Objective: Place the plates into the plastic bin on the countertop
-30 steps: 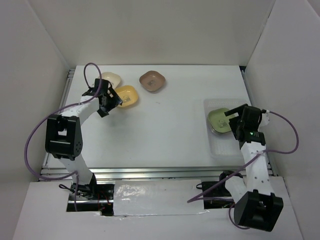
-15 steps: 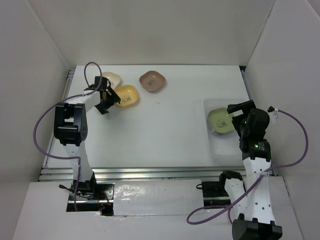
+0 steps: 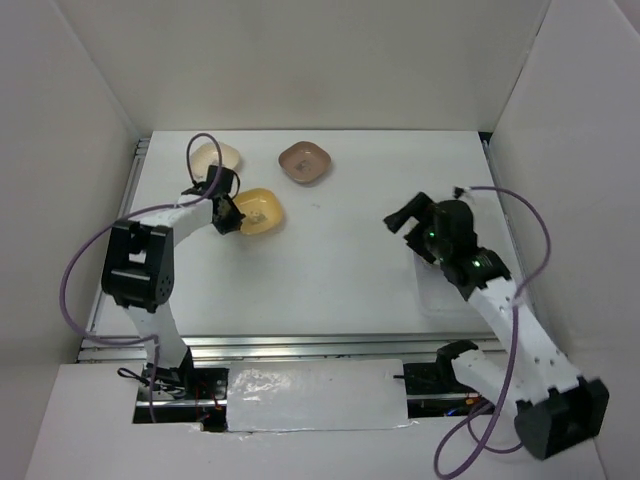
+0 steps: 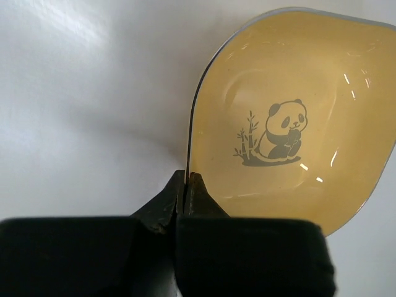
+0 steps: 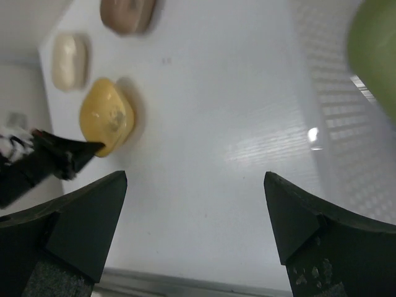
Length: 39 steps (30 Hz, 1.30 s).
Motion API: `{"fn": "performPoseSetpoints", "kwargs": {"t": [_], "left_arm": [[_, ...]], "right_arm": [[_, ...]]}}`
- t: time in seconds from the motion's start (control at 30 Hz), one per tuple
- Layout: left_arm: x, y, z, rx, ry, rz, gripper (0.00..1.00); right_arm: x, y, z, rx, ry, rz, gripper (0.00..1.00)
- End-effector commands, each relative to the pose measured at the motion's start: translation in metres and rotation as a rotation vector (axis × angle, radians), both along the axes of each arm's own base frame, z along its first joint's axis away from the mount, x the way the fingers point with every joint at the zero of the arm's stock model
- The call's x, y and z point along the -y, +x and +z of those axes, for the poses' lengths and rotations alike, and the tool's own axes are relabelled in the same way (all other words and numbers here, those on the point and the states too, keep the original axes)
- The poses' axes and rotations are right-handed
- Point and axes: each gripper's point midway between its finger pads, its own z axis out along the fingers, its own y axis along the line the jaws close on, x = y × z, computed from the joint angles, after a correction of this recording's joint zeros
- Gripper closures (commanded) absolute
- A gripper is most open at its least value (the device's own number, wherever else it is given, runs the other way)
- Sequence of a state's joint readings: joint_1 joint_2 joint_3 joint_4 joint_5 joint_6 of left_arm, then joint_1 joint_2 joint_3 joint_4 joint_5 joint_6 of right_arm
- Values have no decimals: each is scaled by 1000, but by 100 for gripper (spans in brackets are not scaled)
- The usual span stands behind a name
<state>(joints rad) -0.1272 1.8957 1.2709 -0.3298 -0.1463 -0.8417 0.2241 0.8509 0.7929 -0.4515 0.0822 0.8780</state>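
Note:
My left gripper [image 3: 228, 211] [image 4: 187, 179] is shut on the near rim of a yellow plate [image 3: 260, 210] [image 4: 284, 117] with a panda print. A cream plate [image 3: 215, 157] and a brown plate [image 3: 306, 162] lie behind it on the countertop [image 3: 340, 250]. The right gripper [image 3: 404, 221] [image 5: 195, 179] hangs open over bare countertop, left of the plastic bin [image 3: 437, 298] [image 5: 346, 124], with nothing between its fingers. A green plate [image 5: 377, 55] lies in the bin; in the top view the right arm hides it. The right wrist view also shows the yellow plate [image 5: 106, 117], cream plate [image 5: 68, 59] and brown plate [image 5: 127, 12].
White walls close in the countertop on three sides. A metal rail [image 3: 300, 345] runs along its near edge and another rail [image 3: 135, 170] along the left side. Purple cables loop from both arms.
The left gripper closed on the yellow plate's rim and the plate shifted slightly. The right arm swung left from above the bin toward the table's middle, still open.

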Motion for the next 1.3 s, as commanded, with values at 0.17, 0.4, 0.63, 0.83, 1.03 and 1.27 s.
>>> {"fn": "performPoseSetpoints", "kwargs": {"t": [0.17,0.4,0.63,0.83,1.03,1.27], "left_arm": [[98,-88,102,210,61,-282,100],[150,-125,159,334,-12,-465,100],[141,-129,191,368,53,-424,1],[88,-120,202,390,127,-197,1],[83,-77,186,395,100,-212,1],[99,-6,152,304,89,-250,1]], "right_arm": [[-138,43,4,-55,-237,393,0],[-175,56,-21,-123,-297,460,24],[-149,49,-26,-139,-265,299,100],[-3,34,-27,-113,-74,-212,100],[107,1,-28,-39,-39,-492,100],[165,7,-54,-175,-24,-620,99]]}}
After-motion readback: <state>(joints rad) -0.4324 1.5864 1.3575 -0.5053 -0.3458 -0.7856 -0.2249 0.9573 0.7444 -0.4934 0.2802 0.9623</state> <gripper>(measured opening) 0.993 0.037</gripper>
